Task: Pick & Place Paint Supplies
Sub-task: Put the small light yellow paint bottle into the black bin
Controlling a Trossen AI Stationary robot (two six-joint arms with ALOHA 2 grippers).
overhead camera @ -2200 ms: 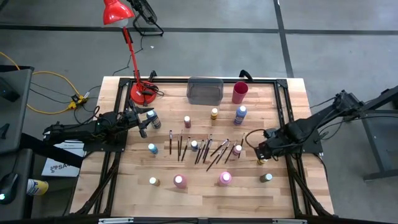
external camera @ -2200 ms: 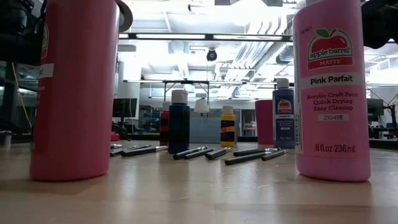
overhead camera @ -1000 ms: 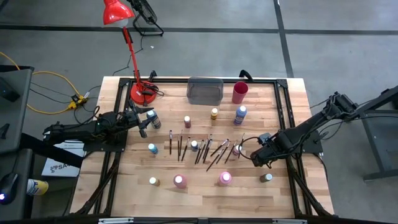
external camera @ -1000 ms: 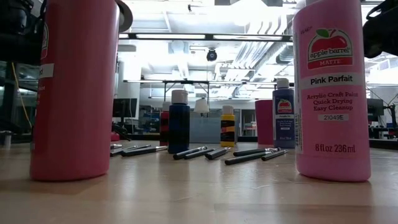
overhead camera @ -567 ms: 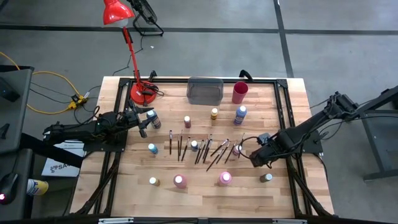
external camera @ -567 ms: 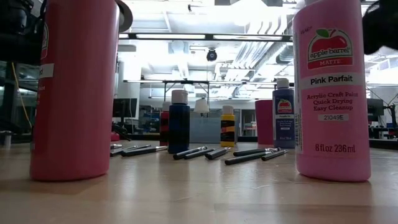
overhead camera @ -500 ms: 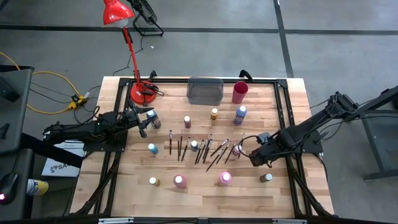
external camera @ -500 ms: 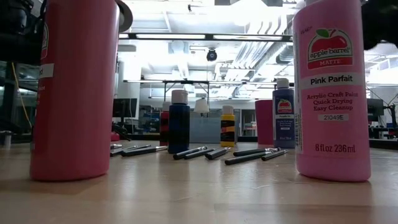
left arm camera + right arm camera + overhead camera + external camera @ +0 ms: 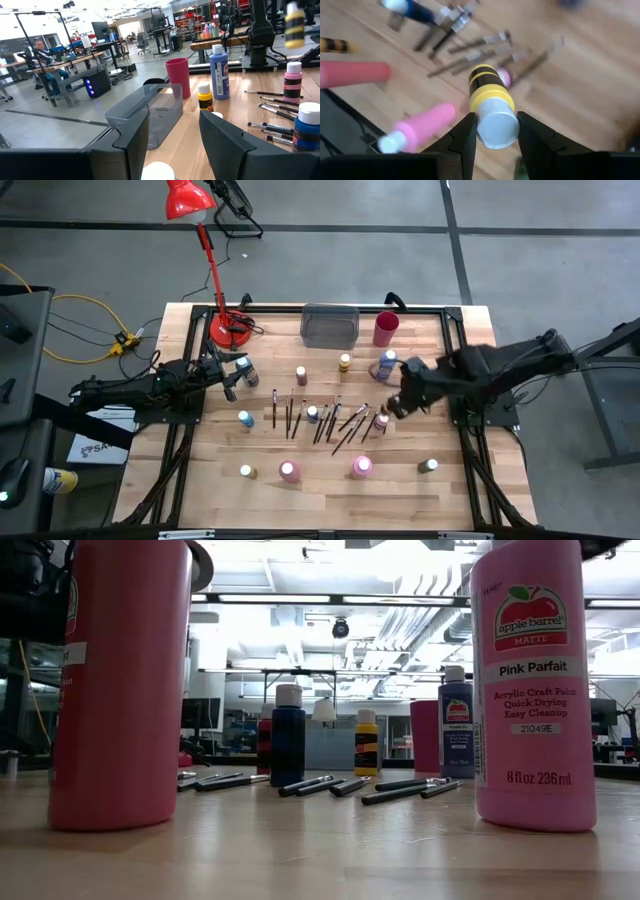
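Note:
Several paint bottles stand on the wooden table (image 9: pixel 200 480), among them two big pink ones (image 9: pixel 289 470) (image 9: pixel 362 466) and a blue one (image 9: pixel 387 363). Dark-handled paintbrushes (image 9: pixel 330 418) lie in a row at mid-table. My right gripper (image 9: pixel 398 400) is above the row's right end, shut on a yellow, black-striped bottle (image 9: pixel 487 90). That bottle also shows in the air in the left wrist view (image 9: pixel 294 25). My left gripper (image 9: pixel 232 380) is at the table's left side, open, with its fingers on either side of a white cap (image 9: pixel 157 172). My right gripper pinches the yellow bottle between its two fingers (image 9: pixel 465 135) at the pale cap end (image 9: pixel 495 127). The fingers come from above and point down. The bottle is lifted clear and hangs upright below them, over the brushes.
A grey bin (image 9: pixel 329 325) and a red cup (image 9: pixel 386 328) stand at the far edge, and a red lamp (image 9: pixel 230 328) at the far left corner. A small bottle (image 9: pixel 428 465) stands near the right near corner. Bare wood lies along the near edge.
My right gripper, shut on the yellow bottle near the table's right side, has risen and swung toward the far edge and a little leftward. The bottle is now lifted clear of the table and is over the right end of the brush row.

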